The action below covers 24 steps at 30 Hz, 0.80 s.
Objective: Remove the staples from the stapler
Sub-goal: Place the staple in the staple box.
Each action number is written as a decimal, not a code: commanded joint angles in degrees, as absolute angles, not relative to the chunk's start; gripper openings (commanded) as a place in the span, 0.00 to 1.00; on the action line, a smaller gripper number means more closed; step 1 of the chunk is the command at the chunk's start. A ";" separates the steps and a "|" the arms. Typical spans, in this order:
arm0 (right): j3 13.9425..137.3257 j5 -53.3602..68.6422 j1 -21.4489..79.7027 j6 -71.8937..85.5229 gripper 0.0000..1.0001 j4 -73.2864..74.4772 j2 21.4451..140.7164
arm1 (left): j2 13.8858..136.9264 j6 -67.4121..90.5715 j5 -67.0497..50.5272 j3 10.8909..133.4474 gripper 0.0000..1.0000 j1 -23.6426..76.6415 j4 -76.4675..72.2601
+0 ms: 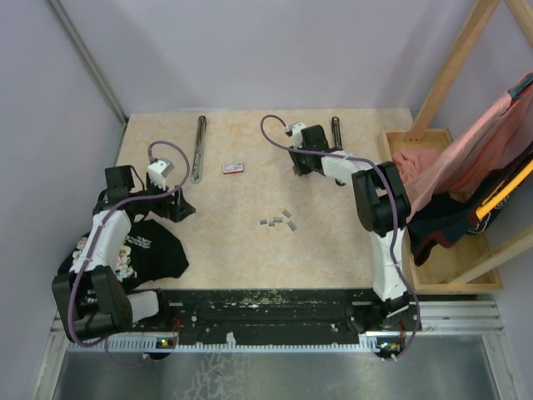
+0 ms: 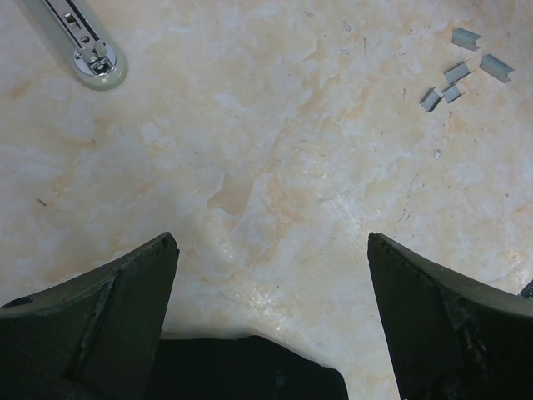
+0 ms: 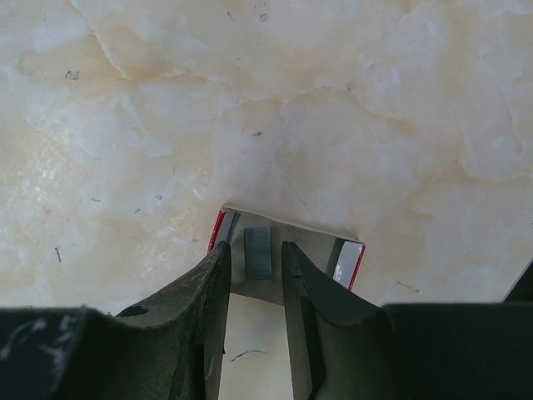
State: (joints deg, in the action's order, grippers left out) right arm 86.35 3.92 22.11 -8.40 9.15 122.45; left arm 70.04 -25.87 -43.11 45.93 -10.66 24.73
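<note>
left arm point(image 1: 104, 232): white and black links, lower left | right arm point(image 1: 383, 258): same white-and-black build, right side | purple cable point(image 1: 170, 142): one runs along each arm | left tool point(image 2: 271, 250), right tool point(image 3: 254, 250): matte black, wedge-shaped fingers

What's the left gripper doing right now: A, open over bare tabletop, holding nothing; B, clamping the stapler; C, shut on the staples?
A: the left gripper stands wide open over bare table, with the stapler and the staples lying apart from it.
</note>
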 commanded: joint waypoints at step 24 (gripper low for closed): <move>91.27 1.25 19.60 -10.24 0.21 8.73 120.35 | 70.45 -27.06 -44.82 47.46 1.00 -11.15 25.49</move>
State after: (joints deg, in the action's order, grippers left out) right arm 88.25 2.70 19.94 -9.43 10.28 122.41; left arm 70.08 -25.87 -43.13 45.93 -10.76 24.95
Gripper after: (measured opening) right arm 0.225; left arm 0.998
